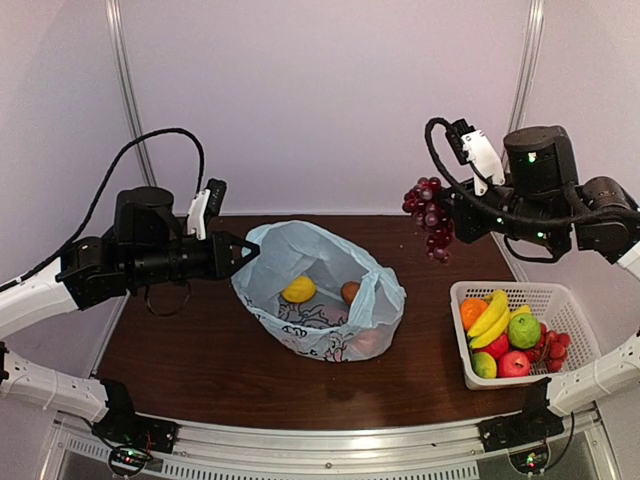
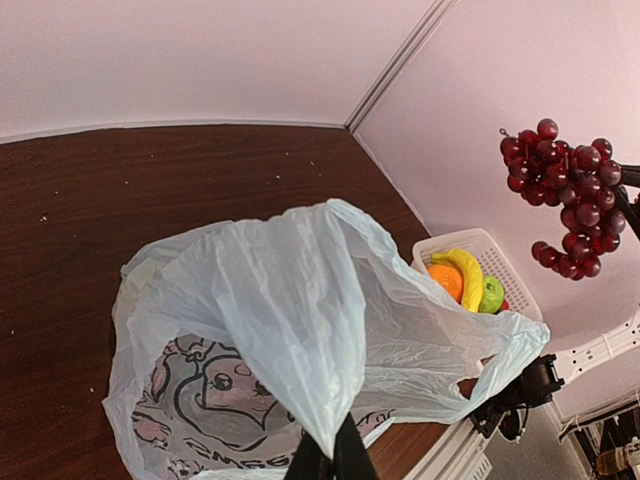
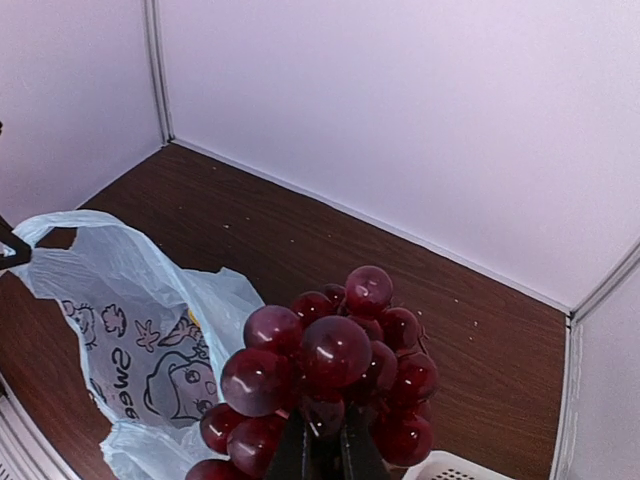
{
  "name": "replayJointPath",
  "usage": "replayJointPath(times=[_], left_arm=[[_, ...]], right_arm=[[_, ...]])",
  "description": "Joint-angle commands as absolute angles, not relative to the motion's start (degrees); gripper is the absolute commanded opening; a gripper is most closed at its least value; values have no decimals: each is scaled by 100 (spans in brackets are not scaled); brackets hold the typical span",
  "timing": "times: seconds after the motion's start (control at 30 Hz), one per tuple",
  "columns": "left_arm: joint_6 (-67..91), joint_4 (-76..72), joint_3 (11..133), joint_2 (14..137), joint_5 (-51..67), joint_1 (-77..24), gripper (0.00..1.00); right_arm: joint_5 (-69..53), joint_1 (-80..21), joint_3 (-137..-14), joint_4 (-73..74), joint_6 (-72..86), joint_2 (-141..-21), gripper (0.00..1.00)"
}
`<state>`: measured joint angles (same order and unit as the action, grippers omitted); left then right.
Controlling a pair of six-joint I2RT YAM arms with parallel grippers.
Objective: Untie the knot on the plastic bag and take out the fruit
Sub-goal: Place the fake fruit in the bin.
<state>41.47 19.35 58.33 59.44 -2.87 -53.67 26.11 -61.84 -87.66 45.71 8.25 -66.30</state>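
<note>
The light blue plastic bag lies mid-table with its mouth open; no knot shows. Inside it sit a yellow lemon and a brown oval fruit. My left gripper is shut on the bag's left rim and holds it up; in the left wrist view the film tapers down into the gripper. My right gripper is shut on the stem of a dark purple grape bunch, held high in the air right of the bag and left of the basket. The lower middle of the right wrist view is filled by the grapes.
A white mesh basket stands at the right with a banana, an orange, a green apple and red fruit. White walls close the back and sides. The arm bases sit at the near edge.
</note>
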Motion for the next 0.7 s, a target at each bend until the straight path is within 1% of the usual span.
replayJointPath(times=[0.0,0.27,0.4,0.67], left_arm=[[4218,1733,5739,5905,-346,-5313,0],[4210,1731,5709,5885,-304,-5300,0],[4217,1723,5695,5872,-269,-5300,0],[4213,1810,5606,5632,-338,-5291,0]], right_arm=[[3363,-5805,-8441,5207,1327,-6250,4],[3435,-4785,-7418,5538,1885,-5605,5],[3294,-4029,-6880,5470,2006,-5430,5],[2587,-2259,-6011,4864,2241,-5301,5]])
